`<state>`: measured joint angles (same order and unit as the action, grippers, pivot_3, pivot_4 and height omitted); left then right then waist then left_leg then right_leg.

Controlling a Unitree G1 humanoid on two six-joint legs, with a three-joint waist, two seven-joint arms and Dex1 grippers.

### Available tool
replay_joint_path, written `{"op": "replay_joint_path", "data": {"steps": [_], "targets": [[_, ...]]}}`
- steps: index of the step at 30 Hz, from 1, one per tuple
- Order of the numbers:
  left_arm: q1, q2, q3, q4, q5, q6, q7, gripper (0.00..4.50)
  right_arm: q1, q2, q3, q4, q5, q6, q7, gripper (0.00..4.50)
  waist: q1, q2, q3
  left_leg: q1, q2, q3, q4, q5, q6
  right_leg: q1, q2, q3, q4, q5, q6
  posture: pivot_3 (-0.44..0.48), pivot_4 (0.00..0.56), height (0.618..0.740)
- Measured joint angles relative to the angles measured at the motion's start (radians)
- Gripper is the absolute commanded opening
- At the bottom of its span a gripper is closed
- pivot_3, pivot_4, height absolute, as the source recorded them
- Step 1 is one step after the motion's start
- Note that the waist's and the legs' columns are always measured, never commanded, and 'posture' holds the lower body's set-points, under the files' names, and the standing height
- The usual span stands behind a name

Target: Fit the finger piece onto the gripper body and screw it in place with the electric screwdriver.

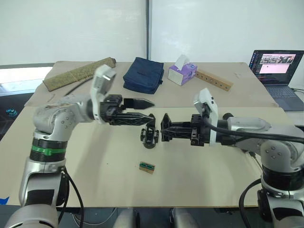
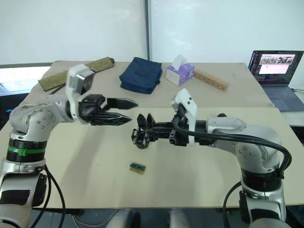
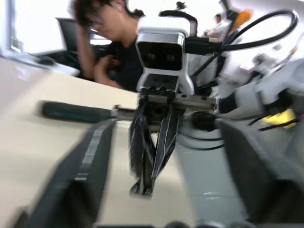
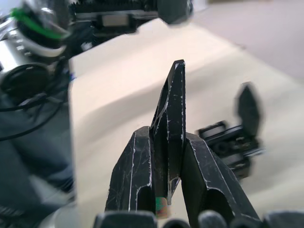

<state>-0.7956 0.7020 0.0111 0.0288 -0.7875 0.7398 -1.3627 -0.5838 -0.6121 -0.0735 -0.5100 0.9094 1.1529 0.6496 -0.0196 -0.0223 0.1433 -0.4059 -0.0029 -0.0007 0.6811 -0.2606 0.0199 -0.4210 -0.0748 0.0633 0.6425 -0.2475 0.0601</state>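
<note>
The gripper body (image 1: 149,136) is a small black assembly standing on the table's middle. My right gripper (image 1: 165,128) is just to its right, high over the table and shut on the finger piece (image 4: 171,109), a black pointed wedge sticking out between the two fingers. In the right wrist view the gripper body (image 4: 232,142) lies beside and beyond the wedge, apart from it. My left gripper (image 1: 142,110) hovers open and empty above and left of the gripper body. The electric screwdriver (image 3: 76,111), a dark cylinder with a metal tip, lies on the table behind the right arm.
A small green-and-tan block (image 1: 147,166) lies nearer the front edge. At the back are a navy bag (image 1: 142,73), a tissue box (image 1: 182,73), a wooden bar with holes (image 1: 213,80) and a tan mat (image 1: 78,73). A laptop (image 1: 278,66) is far right. A person (image 3: 114,42) sits beyond the table.
</note>
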Motion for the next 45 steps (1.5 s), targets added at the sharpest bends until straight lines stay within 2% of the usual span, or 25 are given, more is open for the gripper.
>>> {"op": "replay_joint_path", "data": {"steps": [4, 6, 10, 14, 18, 25, 33, 38, 41, 43, 45], "targets": [[0.097, 0.092, -0.008, 0.150, 0.198, -0.322, -0.128, 4.50, 0.163, -0.078, -0.010, 0.019, -0.117, -0.176, 0.083, 0.38, 0.003, 0.000, 0.000, 0.000, 0.000, 0.002, 0.000, 0.000, 0.000, 0.000, 0.000, 0.000, -0.001, 0.000, 0.000, 0.000, 0.150, 0.740], [0.130, 0.087, -0.016, 0.235, 0.265, -0.442, -0.157, 4.50, 0.244, -0.085, -0.006, 0.018, -0.158, -0.292, 0.164, 0.38, 0.006, 0.000, 0.000, -0.001, 0.000, 0.002, 0.000, 0.000, 0.000, 0.000, 0.000, 0.000, -0.001, 0.000, 0.000, 0.000, 0.150, 0.740], [0.175, 0.048, -0.013, 0.368, 0.357, -0.625, -0.151, 4.50, 0.327, -0.129, 0.071, 0.002, -0.249, -0.446, 0.285, 0.38, 0.008, -0.001, 0.000, -0.001, 0.000, 0.002, 0.002, 0.000, 0.000, 0.001, -0.001, 0.000, -0.001, 0.000, 0.000, 0.000, 0.150, 0.740], [0.245, -0.074, -0.037, 0.484, 0.438, -0.765, -0.085, 4.50, 0.335, -0.063, 0.086, 0.004, -0.301, -0.568, 0.287, 0.38, 0.008, -0.001, 0.001, -0.001, 0.001, 0.001, 0.003, 0.000, 0.000, 0.001, -0.001, 0.000, 0.000, 0.000, 0.000, 0.000, 0.150, 0.740], [0.209, -0.145, -0.077, 0.654, 0.543, -0.923, -0.034, 4.50, 0.339, -0.035, 0.107, 0.007, -0.330, -0.628, 0.289, 0.38, 0.010, -0.003, 0.001, -0.001, 0.000, 0.001, 0.003, 0.000, 0.000, 0.000, -0.001, 0.000, 0.001, 0.000, 0.000, 0.000, 0.150, 0.740], [0.071, -0.293, -0.133, 0.896, 0.630, -1.052, -0.047, 4.50, 0.320, -0.022, 0.132, 0.018, -0.354, -0.657, 0.286, 0.38, 0.016, -0.004, 0.001, -0.002, -0.001, 0.001, 0.004, 0.000, 0.001, 0.001, 0.000, 0.000, 0.001, 0.000, 0.001, 0.000, 0.150, 0.740], [-0.019, -0.374, -0.137, 1.023, 0.664, -1.093, -0.060, 4.50, 0.361, -0.024, 0.131, 0.007, -0.355, -0.660, 0.266, 0.38, 0.008, -0.004, 0.001, -0.001, -0.001, 0.001, 0.004, 0.000, 0.001, 0.001, 0.000, 0.000, 0.002, 0.000, 0.001, 0.000, 0.150, 0.740], [-0.051, -0.384, -0.138, 1.076, 0.684, -1.109, -0.067, 4.50, 0.368, -0.024, 0.131, -0.010, -0.356, -0.661, 0.261, 0.38, 0.006, -0.004, 0.001, -0.001, -0.001, 0.001, 0.005, 0.000, 0.001, 0.001, 0.001, 0.000, 0.003, 0.000, 0.001, 0.000, 0.150, 0.740], [-0.055, -0.383, -0.140, 1.093, 0.706, -1.132, -0.068, 3.68, 0.368, -0.024, 0.131, -0.011, -0.357, -0.666, 0.261, 0.38, 0.007, -0.004, 0.001, -0.001, -0.001, 0.001, 0.005, 0.000, 0.001, 0.001, 0.000, 0.000, 0.003, 0.000, 0.001, 0.000, 0.150, 0.740], [-0.059, -0.380, -0.137, 1.104, 0.708, -1.140, -0.062, 2.76, 0.365, -0.024, 0.131, -0.010, -0.361, -0.675, 0.262, 0.38, 0.007, -0.004, 0.001, -0.001, -0.001, 0.001, 0.005, 0.000, 0.001, 0.001, 0.000, 0.000, 0.003, 0.000, 0.001, 0.000, 0.150, 0.740], [-0.060, -0.379, -0.136, 1.109, 0.711, -1.150, -0.062, 2.32, 0.358, -0.022, 0.132, -0.004, -0.378, -0.694, 0.262, 0.38, 0.006, -0.004, 0.001, -0.001, -0.001, 0.001, 0.005, 0.000, 0.001, 0.001, 0.001, 0.000, 0.003, 0.000, 0.001, 0.000, 0.150, 0.740]]}}
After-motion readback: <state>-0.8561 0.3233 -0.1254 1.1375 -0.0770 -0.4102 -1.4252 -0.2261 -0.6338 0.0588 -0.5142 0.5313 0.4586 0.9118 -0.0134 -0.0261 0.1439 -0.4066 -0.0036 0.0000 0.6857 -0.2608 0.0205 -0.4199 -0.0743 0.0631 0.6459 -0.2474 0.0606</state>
